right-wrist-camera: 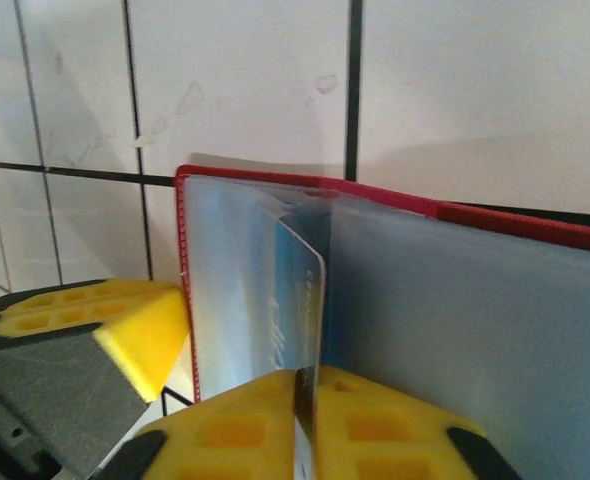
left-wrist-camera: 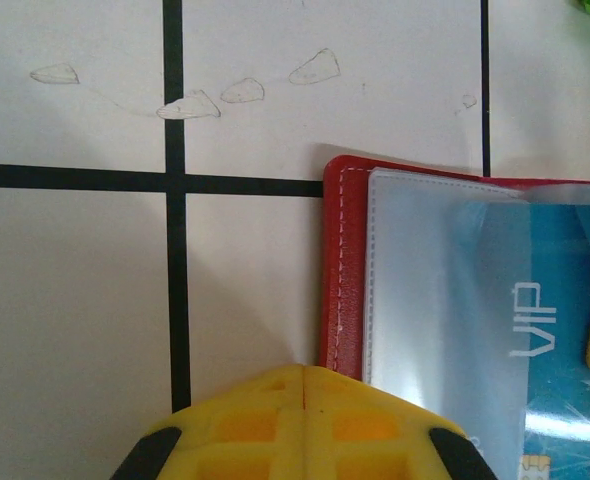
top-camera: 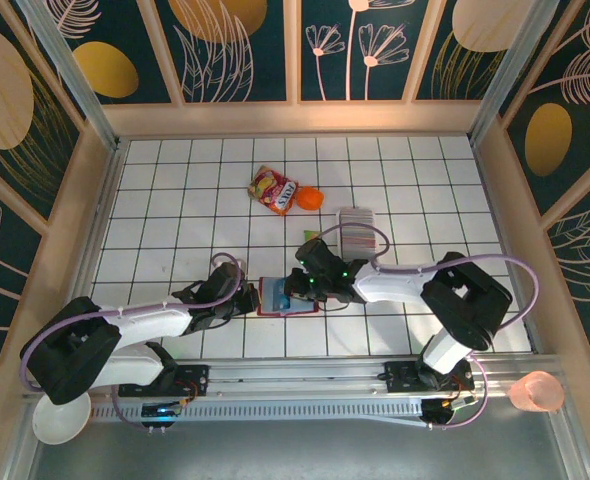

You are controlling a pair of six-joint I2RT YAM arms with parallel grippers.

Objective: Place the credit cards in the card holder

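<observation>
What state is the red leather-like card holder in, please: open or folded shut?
Open: the red card holder lies spread, clear inner pockets up, a blue card partly in one.

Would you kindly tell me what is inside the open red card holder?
Inside the card holder, a teal card marked VIP lies partly under a clear sleeve, pinched by the right gripper. Any cards beneath are hidden.

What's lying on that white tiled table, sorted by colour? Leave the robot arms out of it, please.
Red: 1, open card holder
Teal: 1, teal card at the holder
Red and yellow: 1, snack packet
Orange: 1, small orange object
Pale, mixed: 1, stack of credit cards
Green: 1, small green object
Total: 6
</observation>
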